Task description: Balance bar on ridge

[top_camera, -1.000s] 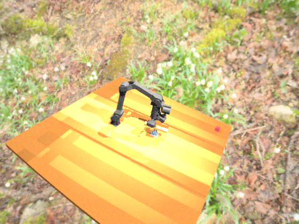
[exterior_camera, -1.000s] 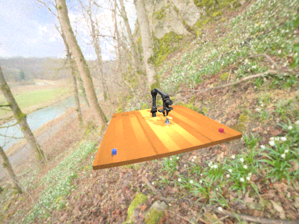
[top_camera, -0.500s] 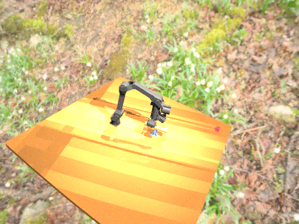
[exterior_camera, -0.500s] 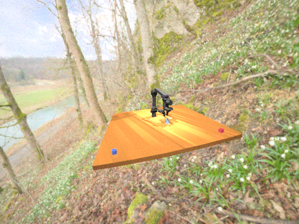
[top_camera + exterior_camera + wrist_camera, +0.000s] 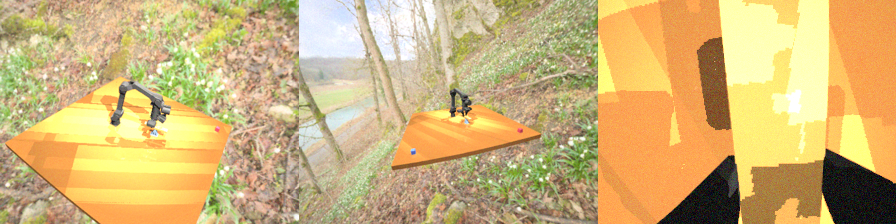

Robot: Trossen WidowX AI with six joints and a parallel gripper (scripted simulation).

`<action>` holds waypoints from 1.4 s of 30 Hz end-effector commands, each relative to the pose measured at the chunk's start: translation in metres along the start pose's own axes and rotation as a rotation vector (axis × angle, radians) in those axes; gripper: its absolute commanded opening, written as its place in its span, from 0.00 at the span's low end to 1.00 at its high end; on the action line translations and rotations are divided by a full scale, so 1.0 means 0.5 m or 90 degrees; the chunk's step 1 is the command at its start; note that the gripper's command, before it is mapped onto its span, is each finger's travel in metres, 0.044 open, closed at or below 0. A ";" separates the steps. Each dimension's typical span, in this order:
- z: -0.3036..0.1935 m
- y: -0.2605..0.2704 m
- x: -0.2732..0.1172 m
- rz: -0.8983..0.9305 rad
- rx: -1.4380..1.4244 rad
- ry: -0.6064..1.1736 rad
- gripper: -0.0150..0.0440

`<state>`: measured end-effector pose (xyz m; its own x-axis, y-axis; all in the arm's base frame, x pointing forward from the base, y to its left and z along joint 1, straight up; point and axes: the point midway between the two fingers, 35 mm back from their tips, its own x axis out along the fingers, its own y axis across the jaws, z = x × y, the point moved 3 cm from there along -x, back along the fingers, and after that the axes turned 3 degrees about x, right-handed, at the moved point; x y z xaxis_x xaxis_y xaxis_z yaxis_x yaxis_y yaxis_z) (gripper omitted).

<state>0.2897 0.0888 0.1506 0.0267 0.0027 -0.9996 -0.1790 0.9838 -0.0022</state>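
The pale cream bar (image 5: 162,129) (image 5: 468,117) (image 5: 778,125) runs between my fingers and up through the wrist view. My gripper (image 5: 157,125) (image 5: 465,114) (image 5: 778,161) points down and is shut on the bar, with one dark finger at each long side. The small blue-grey ridge (image 5: 154,133) (image 5: 466,121) stands on the table just in front of the bar in the top and exterior views. Its peak shows, and the bar appears beside it, not across it. The bar's exact height is too small to tell. The ridge does not show in the wrist view.
The wooden table (image 5: 128,181) (image 5: 448,144) carries strong light and shadow patches. A red cube (image 5: 217,129) (image 5: 520,130) lies near its right corner. A blue cube (image 5: 413,151) lies near the front left corner in the exterior view.
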 end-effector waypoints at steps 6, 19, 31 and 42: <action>0.001 0.001 0.002 0.004 0.003 -0.001 0.25; 0.000 0.001 0.004 0.004 0.003 -0.001 0.25; 0.000 0.001 0.006 0.004 0.003 -0.001 0.25; 0.000 0.001 0.008 0.004 0.003 -0.001 0.25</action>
<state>0.2896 0.0889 0.1479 0.0277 0.0048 -0.9996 -0.1785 0.9839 -0.0003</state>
